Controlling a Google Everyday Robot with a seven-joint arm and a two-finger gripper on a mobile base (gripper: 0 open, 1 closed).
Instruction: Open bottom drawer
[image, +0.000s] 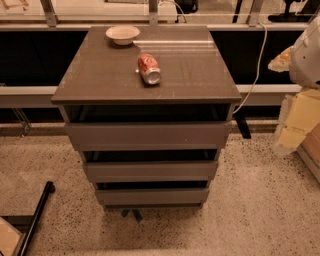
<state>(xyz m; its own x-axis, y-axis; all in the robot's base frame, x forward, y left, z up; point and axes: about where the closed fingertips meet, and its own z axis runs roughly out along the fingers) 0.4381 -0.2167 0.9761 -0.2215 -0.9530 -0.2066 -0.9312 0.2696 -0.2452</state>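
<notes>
The small grey-brown cabinet (145, 80) stands in the middle of the view, with three flat, handleless drawer fronts. The bottom drawer (152, 196) is the lowest and shortest front, just above the speckled floor, and it looks pushed in, with a dark gap above it. The middle drawer (151, 170) and top drawer (148, 135) sit above it. My gripper is in view. A white part of my arm (307, 52) and the gripper's yellowish fingers show at the right edge, well above and to the right of the drawers.
A red soda can (149, 69) lies on its side on the cabinet top, with a white bowl (122, 34) at the back. My gripper's yellowish fingers are on the right. A black pole (35, 220) lies at the lower left. A white cable (255, 65) hangs behind, and blue tape (132, 215) marks the floor.
</notes>
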